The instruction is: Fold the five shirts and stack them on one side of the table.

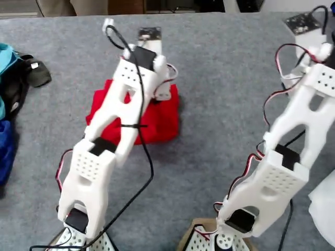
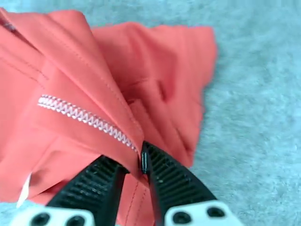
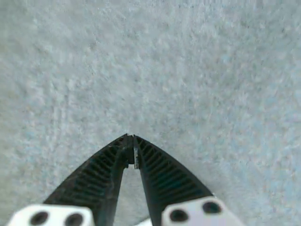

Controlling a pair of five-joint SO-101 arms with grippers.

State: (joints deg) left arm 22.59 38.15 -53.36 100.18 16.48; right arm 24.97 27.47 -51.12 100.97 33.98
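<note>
Shirt (image 2: 94,84) pinched between left fingers (image 2: 149,162), right fingers (image 3: 143,153) closed

Matt cloth red shirt (image 2: 70,70), fuzzy felt-like table (image 2: 254,117), ribbed plastic left gripper (image 2: 136,160)

Crumpled red cloth shirt (image 1: 163,121) (image 2: 155,75), white zigzag stitching along one seam, lies bunched in loose folds on the grey felt table (image 1: 225,83), left of its middle and toward the far edge; unfolded teal cloth (image 1: 5,54), black cloth (image 1: 17,89) and blue cloth (image 1: 5,149) lie heaped together at the left edge; white cloth (image 1: 324,209) lies at the near right corner.
</note>
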